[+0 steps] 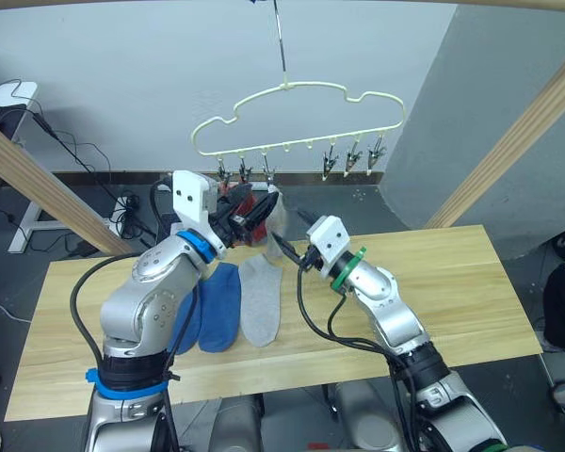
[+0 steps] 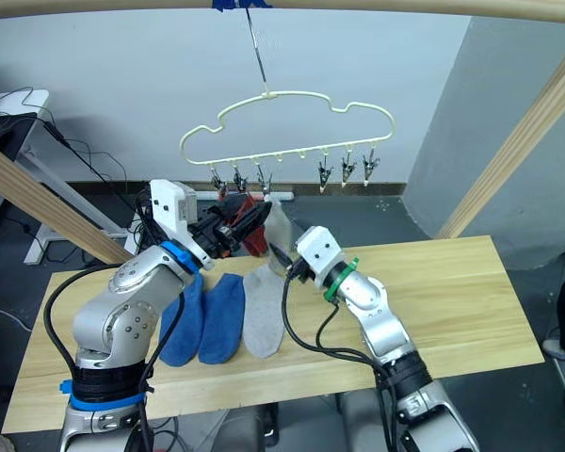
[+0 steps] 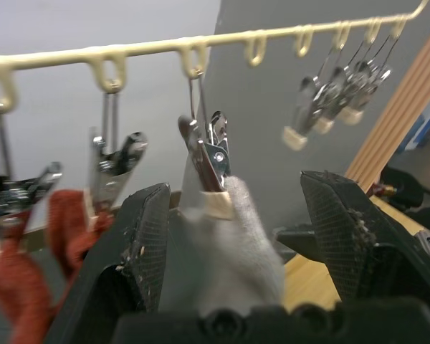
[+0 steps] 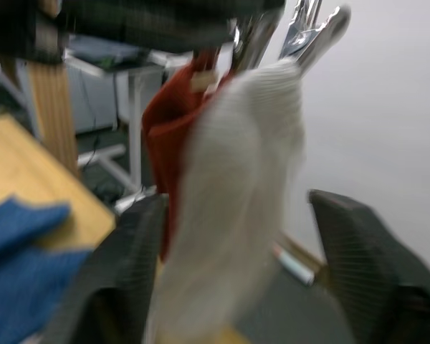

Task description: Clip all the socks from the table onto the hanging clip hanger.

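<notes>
Hanging from the third clip (image 3: 209, 154) of the pale yellow clip hanger (image 1: 297, 118): a light grey sock (image 3: 226, 247), its cuff pinched in the metal jaws, body drooping between the raised grippers. Just beside it, on the two clips nearer the robot's left: two rust red socks (image 3: 29, 265), partly hidden behind the left arm in the head views. Three further clips (image 1: 353, 158) at the hanger's other end, bare, bunched together. Hanger suspended by its metal hook (image 1: 281, 42) from above, beyond the table's far edge.

On the table (image 1: 452, 282), a light wooden plank top: two blue socks (image 1: 212, 306) lying side by side, touching, toes toward the robot; right next to them, on the robot's right, a second light grey sock (image 1: 261, 299), flat, its edge against the nearer blue one.

Left gripper (image 3: 236, 236) lifted up at the hanger, fingers spread wide on either side of the hanging grey sock, the fabric sitting between them; cannot tell whether either pad touches it. Right gripper (image 4: 233, 251) raised close below and beside the same sock, fingers wide apart too, holding nothing, the grey fabric hanging in the gap with the red one behind.

Around: slanted wooden poles (image 1: 523, 141) on both sides, grey wall behind, cables (image 1: 122, 202) on the floor.
</notes>
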